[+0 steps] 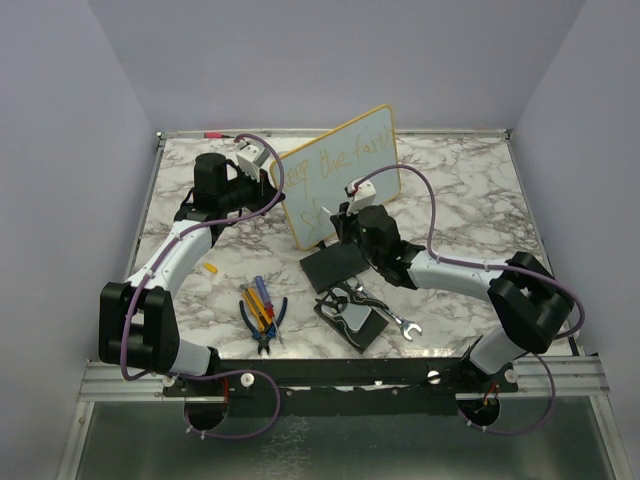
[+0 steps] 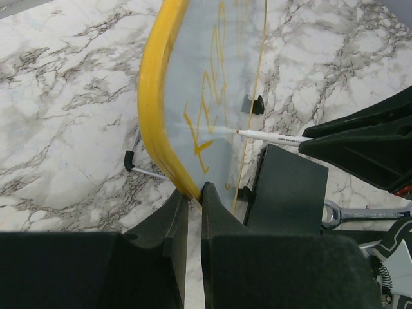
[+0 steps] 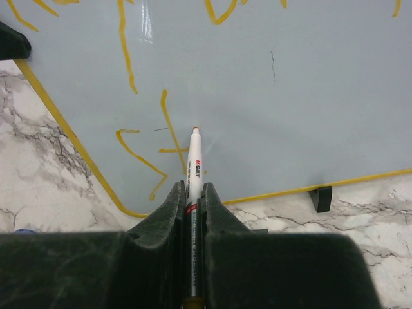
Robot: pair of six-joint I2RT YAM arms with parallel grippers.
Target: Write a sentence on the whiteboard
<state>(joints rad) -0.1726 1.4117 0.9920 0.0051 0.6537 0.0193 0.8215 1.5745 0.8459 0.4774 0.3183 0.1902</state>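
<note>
The whiteboard [image 1: 335, 185] stands tilted at the back middle of the table. The sentence [image 1: 350, 155] is in yellow-orange: a top line, and below it the strokes "st" [image 3: 138, 154]. My left gripper [image 2: 194, 193] is shut on the board's yellow frame [image 2: 151, 96] near its upper left corner. My right gripper [image 3: 193, 190] is shut on a white marker [image 3: 195, 161]. The marker's orange tip touches the board just right of the "t". In the left wrist view the marker [image 2: 273, 136] reaches the board from the right.
A black pad [image 1: 335, 265] lies just in front of the board. Nearer the arms lie screwdrivers and pliers [image 1: 262, 310], a black and grey block [image 1: 352, 322] and a wrench [image 1: 402, 325]. A small yellow piece [image 1: 210, 267] lies at the left. A red pen [image 1: 212, 133] lies at the back edge.
</note>
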